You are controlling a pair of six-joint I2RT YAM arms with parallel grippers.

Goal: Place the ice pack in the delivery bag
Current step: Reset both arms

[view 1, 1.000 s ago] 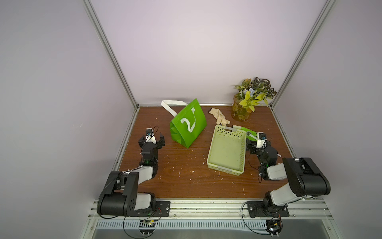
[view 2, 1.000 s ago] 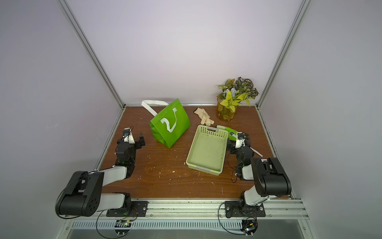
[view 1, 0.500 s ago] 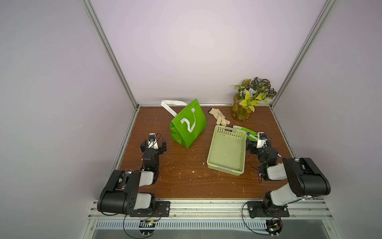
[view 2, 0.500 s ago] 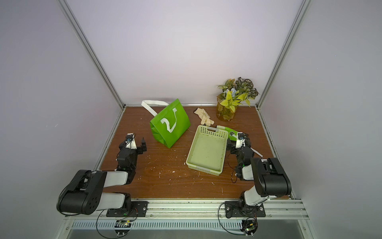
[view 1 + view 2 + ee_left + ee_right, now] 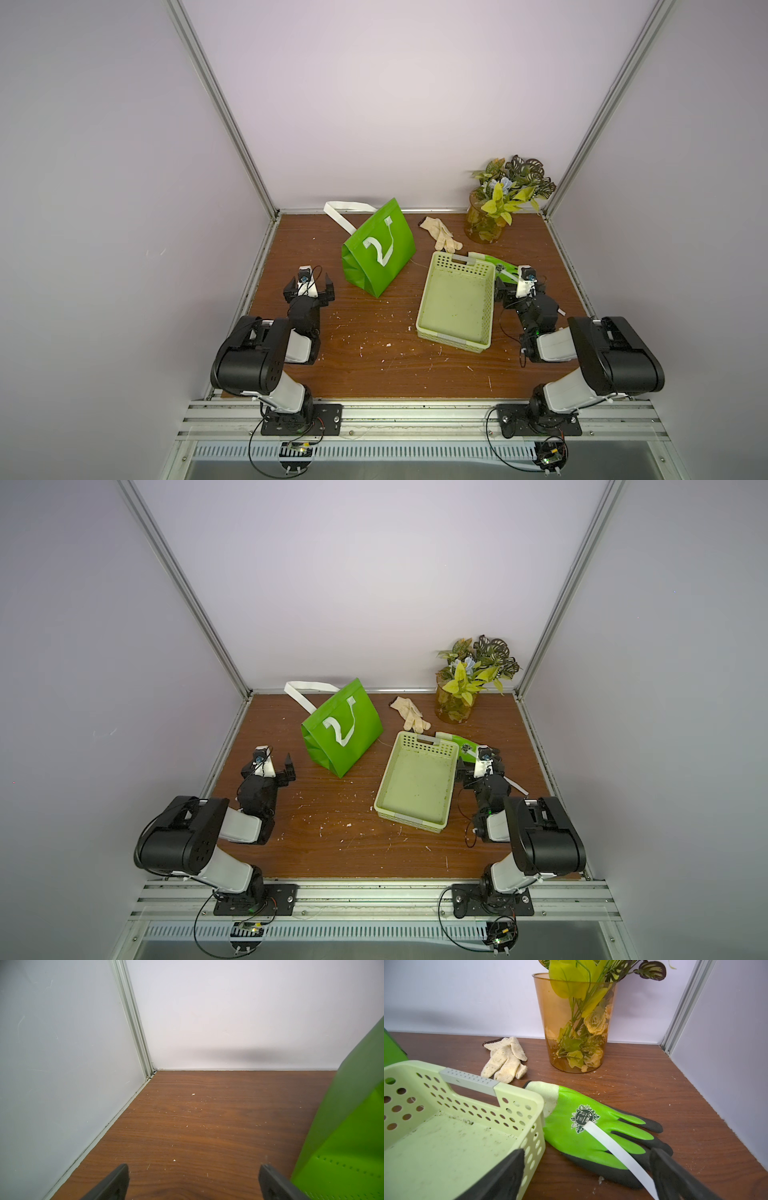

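Observation:
The delivery bag (image 5: pixel 378 249) (image 5: pixel 340 729), bright green with white strap handles, stands closed at the back left of the wooden table; its side fills one edge of the left wrist view (image 5: pixel 342 1126). No ice pack shows in any view. My left gripper (image 5: pixel 309 287) (image 5: pixel 270 766) (image 5: pixel 193 1167) hovers low just left of the bag, open, with bare table between its fingers. My right gripper (image 5: pixel 519 283) (image 5: pixel 480 763) (image 5: pixel 587 1152) is open beside the basket's right wall, over a green glove, holding nothing.
A pale green perforated basket (image 5: pixel 461 266) (image 5: pixel 424 746) (image 5: pixel 519 1095) lies empty at centre right. A green and black glove (image 5: pixel 581 1136) with a white strip (image 5: pixel 612 1147) across it lies right of it. A cream glove (image 5: pixel 440 232) (image 5: pixel 504 1061) and an amber vase of plants (image 5: pixel 486 224) (image 5: pixel 575 1022) stand at the back.
My left gripper has drawn back a little toward the front and turned level, staying open. The right arm, bag and basket have not moved.

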